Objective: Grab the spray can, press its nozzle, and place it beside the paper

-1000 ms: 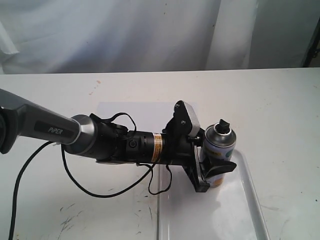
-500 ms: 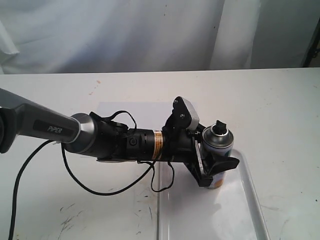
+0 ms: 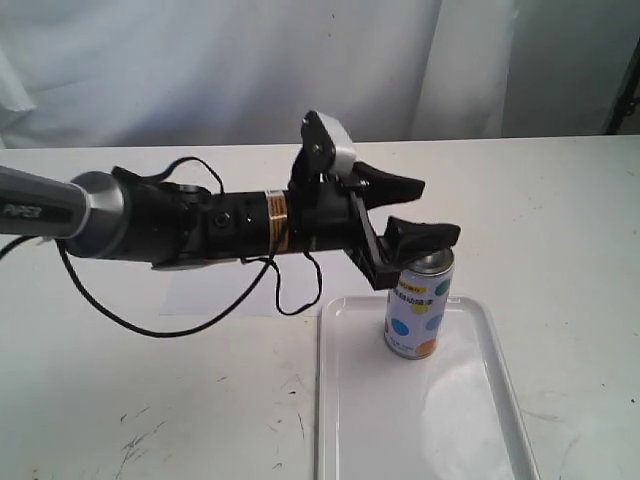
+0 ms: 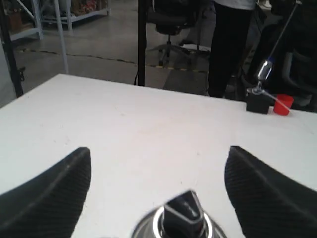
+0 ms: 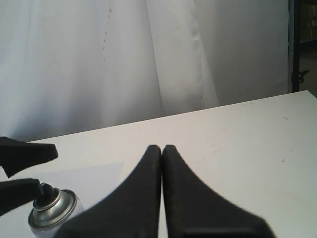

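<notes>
Just above the cylindrical spray can (image 3: 418, 315), the left pincer's (image 3: 438, 208) stippled black fingers (image 4: 267, 188) stand spread.

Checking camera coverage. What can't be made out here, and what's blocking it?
1. Exterior view: the nozzle, hidden behind a finger of the left end effector.
2. Exterior view: most of the paper, covered by the left arm.
3. Left wrist view: the spray can label, cut off by the frame edge.
4. Exterior view: the right end effector, out of frame.

On the one table (image 3: 560, 200) we count one spray can (image 3: 418, 310) with a single nozzle (image 4: 183, 213), one tray (image 3: 470, 420), one sheet of paper (image 5: 89, 178), and two grippers: the left gripper (image 3: 437, 208) and the right gripper (image 5: 162, 147).
</notes>
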`<state>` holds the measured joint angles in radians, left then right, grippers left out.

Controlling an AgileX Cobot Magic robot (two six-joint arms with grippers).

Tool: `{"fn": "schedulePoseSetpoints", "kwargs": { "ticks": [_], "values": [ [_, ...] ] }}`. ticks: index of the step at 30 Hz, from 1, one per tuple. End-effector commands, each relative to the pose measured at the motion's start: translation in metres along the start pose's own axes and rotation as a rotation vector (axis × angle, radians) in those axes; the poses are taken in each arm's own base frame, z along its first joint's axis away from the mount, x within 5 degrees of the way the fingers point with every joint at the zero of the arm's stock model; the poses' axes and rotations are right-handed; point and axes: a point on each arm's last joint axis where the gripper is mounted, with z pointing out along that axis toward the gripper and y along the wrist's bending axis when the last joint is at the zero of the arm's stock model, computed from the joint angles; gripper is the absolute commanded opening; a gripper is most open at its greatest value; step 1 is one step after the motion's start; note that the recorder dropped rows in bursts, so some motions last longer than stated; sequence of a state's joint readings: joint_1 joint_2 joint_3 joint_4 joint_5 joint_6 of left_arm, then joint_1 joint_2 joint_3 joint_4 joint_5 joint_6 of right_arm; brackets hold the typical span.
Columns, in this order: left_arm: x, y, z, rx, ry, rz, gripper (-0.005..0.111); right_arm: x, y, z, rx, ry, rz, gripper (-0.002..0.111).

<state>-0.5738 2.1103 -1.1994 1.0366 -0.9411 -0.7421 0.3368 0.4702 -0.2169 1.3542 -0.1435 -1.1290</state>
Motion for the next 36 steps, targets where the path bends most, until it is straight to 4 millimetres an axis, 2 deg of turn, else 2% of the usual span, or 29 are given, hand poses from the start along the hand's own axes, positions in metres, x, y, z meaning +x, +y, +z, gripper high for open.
{"fn": "schedulePoseSetpoints", "kwargs": {
  "ticks": [1,5,6,7,8,9,11,14,18,22,25,36],
  "values": [
    [-0.027,-0.009,-0.007,0.055,-0.04,0.014,0.071,0.0,0.0,0.0,0.004,-0.004,-0.005,0.0],
    [-0.066,-0.02,-0.023,0.092,-0.119,0.101,0.07,0.0,0.0,0.0,0.004,-0.004,-0.005,0.0],
    [-0.082,-0.021,-0.035,0.084,-0.128,0.145,0.06,0.0,0.0,0.0,0.004,-0.004,-0.005,0.0],
    [-0.089,-0.021,-0.041,0.084,-0.122,0.156,0.052,0.0,0.0,0.0,0.004,-0.004,-0.005,0.0],
    [-0.104,-0.018,-0.059,0.075,-0.11,0.156,0.028,0.0,0.0,0.0,0.004,-0.004,-0.005,0.0],
    [-0.116,-0.016,-0.075,0.056,-0.108,0.139,0.016,0.0,0.0,0.0,0.004,-0.004,-0.005,0.0],
    [-0.128,-0.013,-0.092,0.032,-0.106,0.13,0.0,0.0,0.0,0.0,0.004,-0.004,-0.005,0.0],
    [-0.145,-0.011,-0.122,-0.018,-0.091,0.135,0.0,0.0,-0.001,0.0,0.005,-0.005,-0.005,0.0],
    [-0.149,-0.013,-0.148,-0.1,-0.082,0.101,0.0,0.0,-0.001,0.0,0.005,-0.005,-0.005,0.0],
    [-0.136,-0.015,-0.172,-0.381,0.012,0.075,0.0,0.0,-0.001,0.0,0.005,-0.005,-0.005,0.0],
    [-0.125,-0.023,-0.186,-0.494,0.063,0.055,0.0,0.0,-0.001,0.0,0.005,-0.005,-0.005,0.0],
    [-0.109,-0.063,-0.208,-0.517,0.043,-0.008,0.0,0.0,-0.001,0.0,0.005,-0.005,-0.005,0.0]
  ]
}}
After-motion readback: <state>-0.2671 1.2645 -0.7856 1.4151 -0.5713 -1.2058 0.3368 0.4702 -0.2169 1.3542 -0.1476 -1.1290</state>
